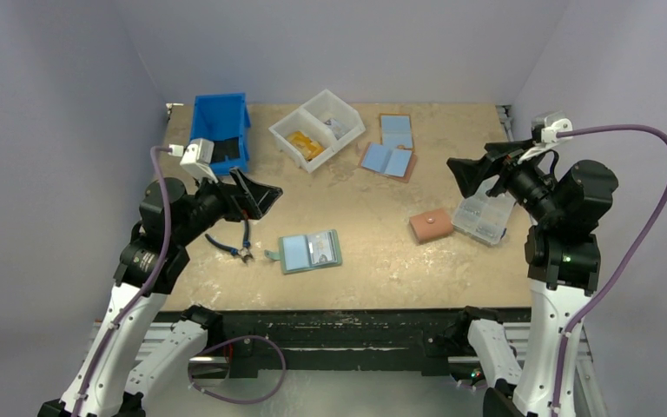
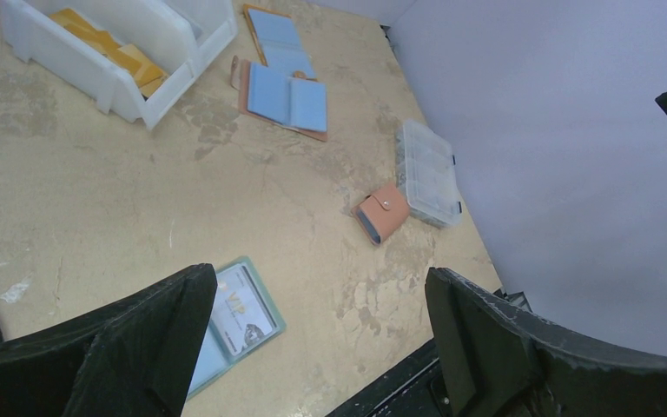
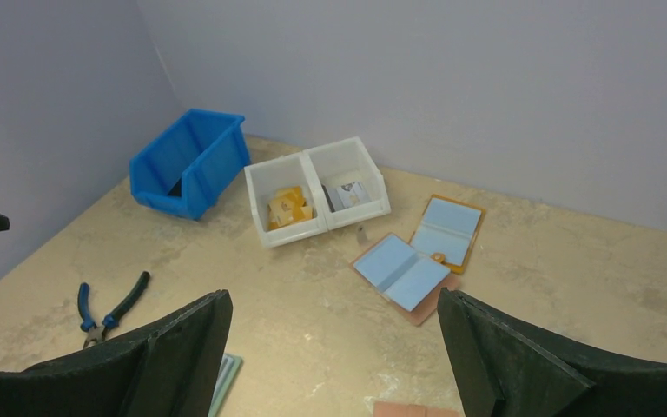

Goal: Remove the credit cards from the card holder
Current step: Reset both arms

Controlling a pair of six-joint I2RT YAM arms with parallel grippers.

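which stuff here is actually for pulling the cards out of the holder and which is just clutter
For the job:
- teal card holder, lying open
- card in its clear sleeve

Just lying about:
- pliers
- blue bin
- white divided bin
- near light-blue wallet
- far light-blue wallet
- salmon wallet
- clear organizer box

Flat wooden worktop [image 1: 365, 200]: tan, mottled with pale worn patches. Soft folding card holder [image 1: 311, 252] near the black left hand [image 1: 256, 198]: teal-green. Credit card [image 2: 241, 314] in its clear sleeve: pale grey, gold lettering. Small snap wallet [image 1: 431, 226] near the black right hand [image 1: 467, 174]: salmon-pink. Flat open wallets [image 1: 388, 161] between the hands, farther out: light blue inside, brown edging. Plastic bin [image 1: 220, 130]: bright blue. Two-compartment bin [image 1: 317, 130]: white, with yellow-orange contents [image 1: 304, 143]. Pliers [image 1: 230, 246]: blue-and-black handles. Cable [image 1: 651, 200]: purple.
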